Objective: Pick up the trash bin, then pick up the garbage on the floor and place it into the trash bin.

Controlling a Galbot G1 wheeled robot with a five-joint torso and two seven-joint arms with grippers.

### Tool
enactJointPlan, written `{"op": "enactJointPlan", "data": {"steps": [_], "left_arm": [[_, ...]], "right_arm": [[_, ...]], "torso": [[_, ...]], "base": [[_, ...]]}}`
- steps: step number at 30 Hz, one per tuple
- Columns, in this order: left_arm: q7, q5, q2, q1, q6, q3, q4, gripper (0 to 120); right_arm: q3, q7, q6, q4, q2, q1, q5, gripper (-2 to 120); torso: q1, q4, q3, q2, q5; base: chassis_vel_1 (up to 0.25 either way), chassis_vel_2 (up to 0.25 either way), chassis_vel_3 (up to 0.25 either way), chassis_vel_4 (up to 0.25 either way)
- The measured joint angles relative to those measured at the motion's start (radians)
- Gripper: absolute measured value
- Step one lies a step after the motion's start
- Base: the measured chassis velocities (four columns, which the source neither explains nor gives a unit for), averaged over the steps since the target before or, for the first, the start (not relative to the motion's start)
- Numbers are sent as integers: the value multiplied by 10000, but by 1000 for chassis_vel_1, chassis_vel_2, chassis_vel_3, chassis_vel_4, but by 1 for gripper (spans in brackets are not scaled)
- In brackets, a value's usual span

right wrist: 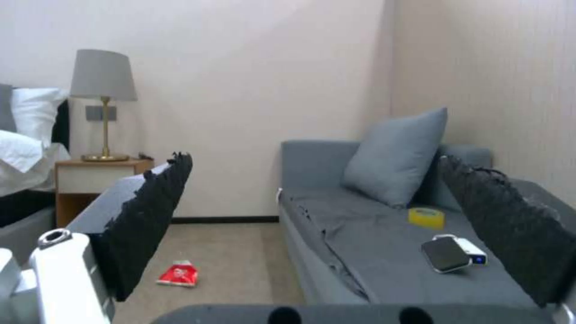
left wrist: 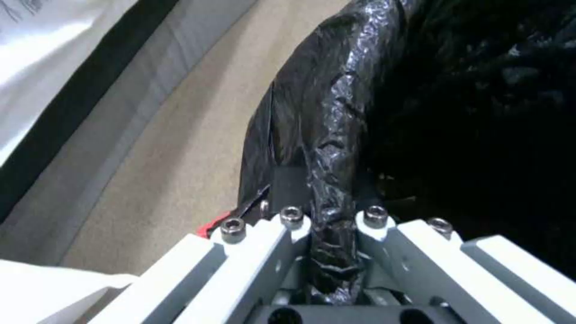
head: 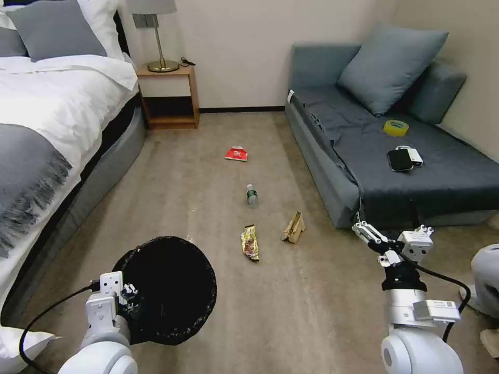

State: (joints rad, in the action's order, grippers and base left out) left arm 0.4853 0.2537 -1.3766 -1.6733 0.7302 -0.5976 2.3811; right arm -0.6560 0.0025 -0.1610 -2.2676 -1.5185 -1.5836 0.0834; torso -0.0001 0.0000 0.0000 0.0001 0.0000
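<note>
Down at the lower left of the head view, the left gripper (head: pixel 130 297) is holding the bin (head: pixel 171 288) by its near rim, above the carpet beside the bed (head: pixel 47 130). Its wrist view is showing what the head view cannot: the fingers (left wrist: pixel 288 234) are pinching tight on the bag-covered rim (left wrist: pixel 330 180), with crinkled black plastic bunching between them.

Out on the floor (head: pixel 208 208) the garbage is lying well apart from the bin: the red packet (head: pixel 236 154) farthest off, the bottle (head: pixel 252 195) nearer, then the gold wrapper (head: pixel 250 242) and the paper bag (head: pixel 294 227) side by side, closest.

On the right, the right gripper (head: pixel 392 234) is hanging near the sofa (head: pixel 405 171) corner, holding nothing. Its wrist view is showing the pads (right wrist: pixel 150 220) spread wide, framing the red packet (right wrist: pixel 178 274), the tape roll (right wrist: pixel 426 217) and the phone (right wrist: pixel 445 254) on the sofa.
</note>
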Motion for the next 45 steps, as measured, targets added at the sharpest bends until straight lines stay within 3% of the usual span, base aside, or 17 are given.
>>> {"op": "enactJointPlan", "data": {"steps": [13, 28, 36, 45], "left_arm": [[-26, 71, -102, 97, -114, -372, 104, 2], [-139, 196, -204, 621, -257, -976, -77, 2], [-169, 512, -150, 971, -270, -1404, -311, 2], [-236, 557, -124, 1179, -315, -1484, -489, 2]], "right_arm": [[11, -23, -96, -84, 47, -113, 17, 100], [117, -75, -110, -56, 68, -19, -27, 100], [183, -107, 1, 4, 77, -19, -139, 100], [240, -107, 109, 69, 87, 70, -213, 100]], "torso": [[0, 1, 0, 0, 0], [2, 1, 3, -1, 2], [1, 1, 0, 0, 0], [1, 0, 1, -1, 0]], "base": [[-167, 165, 166, -170], [-210, 216, 201, -203], [-54, 36, 40, -43], [-69, 69, 66, -66]]}}
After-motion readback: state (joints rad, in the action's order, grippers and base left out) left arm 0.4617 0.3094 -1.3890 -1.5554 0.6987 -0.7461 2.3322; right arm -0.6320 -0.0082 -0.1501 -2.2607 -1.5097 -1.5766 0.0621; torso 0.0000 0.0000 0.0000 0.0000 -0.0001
